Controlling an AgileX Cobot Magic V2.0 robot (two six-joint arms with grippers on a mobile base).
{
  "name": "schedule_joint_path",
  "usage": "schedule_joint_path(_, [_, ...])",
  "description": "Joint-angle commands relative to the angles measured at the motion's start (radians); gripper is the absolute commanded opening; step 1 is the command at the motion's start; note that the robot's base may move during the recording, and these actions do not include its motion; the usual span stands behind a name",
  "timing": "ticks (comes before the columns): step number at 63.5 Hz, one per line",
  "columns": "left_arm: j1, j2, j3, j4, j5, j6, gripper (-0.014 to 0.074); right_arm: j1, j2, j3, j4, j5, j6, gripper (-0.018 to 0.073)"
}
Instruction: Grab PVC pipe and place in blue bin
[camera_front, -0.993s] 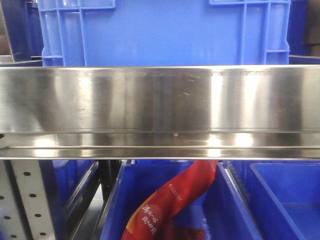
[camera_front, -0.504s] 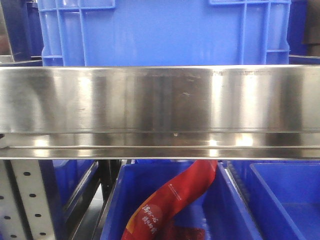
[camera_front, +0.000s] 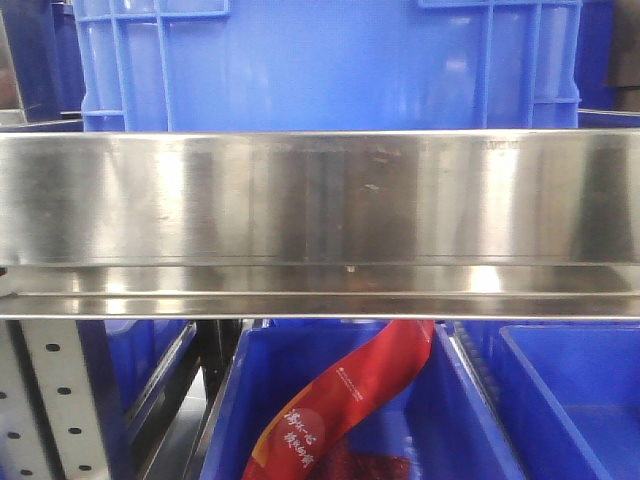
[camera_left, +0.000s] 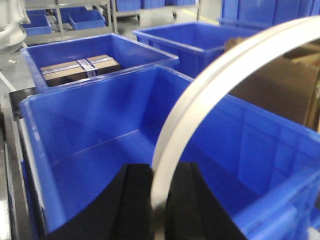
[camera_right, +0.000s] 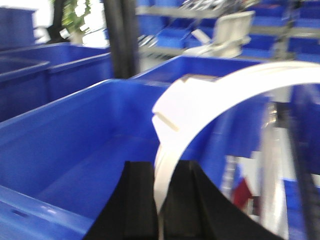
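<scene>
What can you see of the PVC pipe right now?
The PVC pipe looks off-white, smooth plastic, bent in a broad arc. In each wrist view it rises from between black jaws, the left gripper and right gripper shut on it, and curves up to the right above an open blue bin. The right wrist view shows a notched step on its edge. Nothing else visibly touches it.
</scene>
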Motion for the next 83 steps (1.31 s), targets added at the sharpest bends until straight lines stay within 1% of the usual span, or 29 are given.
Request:
schedule_joint_path(1, [-0.014,0.087,-0.100,0.025,0.027,-0.025,-0.0111,0.046,0.083,-0.075,0.000,0.006,-0.009,-0.0169])
schedule_joint_path(5, [-0.014,0.149,-0.163,0.025,0.064,-0.068,-0.0111,0.069,0.149,-0.141,0.000,0.052,-0.009,-0.0169])
schedule_joint_path(8, [-0.012,0.190,-0.206,0.027,0.089,-0.078,-0.0111,0.078,0.198,-0.193,0.000,0.092,-0.009,-0.0169])
schedule_joint_path(10, [-0.012,0.226,-0.237,0.027,0.089,-0.078,-0.0111,0.080,0.246,-0.245,0.000,0.125,-0.009,-0.0169])
schedule_joint_path(20, [-0.012,0.318,-0.331,0.041,0.082,-0.089,-0.0111,0.080,0.376,-0.400,0.000,0.263,-0.009,-0.0169])
schedule_joint_path(27, [-0.001,0.364,-0.372,0.044,0.080,-0.096,-0.0111,0.080,0.455,-0.499,0.026,0.369,-0.009,-0.0169])
schedule_joint_path(34, [0.022,0.397,-0.396,0.044,0.072,-0.158,-0.0111,0.080,0.532,-0.587,0.036,0.442,0.022,-0.0169])
schedule_joint_path(39, [0.048,0.407,-0.397,0.044,0.054,-0.205,-0.0111,0.080,0.576,-0.632,0.039,0.454,0.051,-0.0169])
schedule_joint_path(43, [0.063,0.414,-0.397,0.037,0.054,-0.221,-0.0111,0.080,0.607,-0.659,0.039,0.455,0.054,-0.0169])
schedule_joint_path(50, [0.070,0.420,-0.397,0.033,0.057,-0.220,-0.0111,0.080,0.640,-0.675,0.039,0.431,0.054,-0.0169])
schedule_joint_path(65, [0.070,0.427,-0.397,0.033,0.055,-0.220,-0.0109,0.080,0.666,-0.675,0.039,0.442,0.054,-0.0161])
schedule_joint_path(67, [0.070,0.428,-0.397,0.035,0.055,-0.220,-0.0100,0.080,0.666,-0.675,0.039,0.442,0.054,-0.0143])
schedule_joint_path(69, [0.070,0.428,-0.397,0.036,0.057,-0.220,-0.0072,0.080,0.666,-0.675,0.042,0.442,0.054,-0.0114])
schedule_joint_path(72, [0.070,0.430,-0.397,0.036,0.059,-0.220,-0.0020,0.080,0.666,-0.675,0.051,0.442,0.054,-0.0036])
schedule_joint_path(75, [0.070,0.430,-0.397,0.036,0.059,-0.220,0.0046,0.080,0.666,-0.675,0.057,0.442,0.054,0.0052])
schedule_joint_path(79, [0.070,0.430,-0.397,0.036,0.059,-0.220,0.0163,0.080,0.666,-0.675,0.059,0.442,0.054,0.0210])
schedule_joint_path(83, [0.070,0.430,-0.397,0.036,0.059,-0.220,0.0237,0.080,0.666,-0.675,0.059,0.442,0.054,0.0306])
